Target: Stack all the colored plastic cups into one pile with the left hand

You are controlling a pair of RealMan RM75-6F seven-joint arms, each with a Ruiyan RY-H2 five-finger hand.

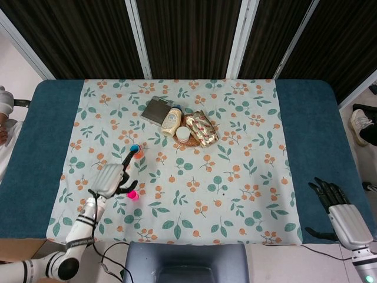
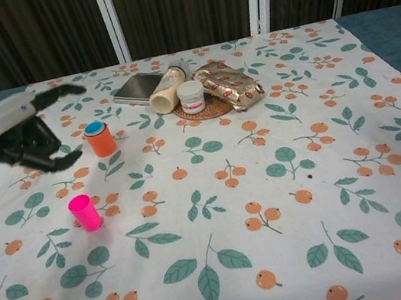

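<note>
An orange cup (image 2: pixel 100 140) stands upright on the floral cloth with a blue cup nested inside it, only the blue rim (image 1: pixel 135 148) showing. A pink cup (image 2: pixel 84 212) (image 1: pixel 132 194) stands alone nearer the front left. My left hand (image 2: pixel 23 134) (image 1: pixel 113 177) hovers empty with fingers spread, left of the orange cup and above the pink one, touching neither. My right hand (image 1: pixel 339 203) hovers over the table's front right corner, fingers apart, holding nothing.
At the back centre lie a grey flat case (image 2: pixel 140 87), a cream bottle on its side (image 2: pixel 165 92), a small white jar (image 2: pixel 191 96) on a woven mat, and a gold foil packet (image 2: pixel 229 84). A black cable trails from my left arm.
</note>
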